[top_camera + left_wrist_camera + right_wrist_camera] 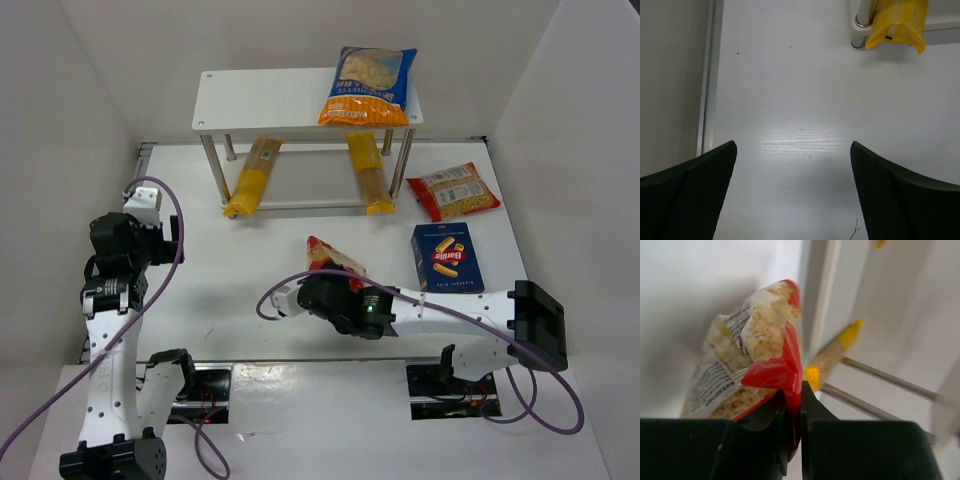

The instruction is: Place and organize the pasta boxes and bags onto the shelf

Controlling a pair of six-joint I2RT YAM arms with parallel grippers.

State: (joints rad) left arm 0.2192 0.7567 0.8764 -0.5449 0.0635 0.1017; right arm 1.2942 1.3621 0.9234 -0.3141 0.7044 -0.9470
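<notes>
My right gripper is shut on the red edge of a red pasta bag, lifted in front of the shelf. A larger orange-and-blue bag lies on the right of the shelf's white top. Two yellow spaghetti packs rest on the lower level, and one end shows in the left wrist view. A second red bag and the dark blue pasta box lie on the table at right. My left gripper stands open over bare table at far left.
White walls close in the table on the left, back and right. A metal shelf leg stands just beside the left spaghetti pack. The left half of the shelf top is bare.
</notes>
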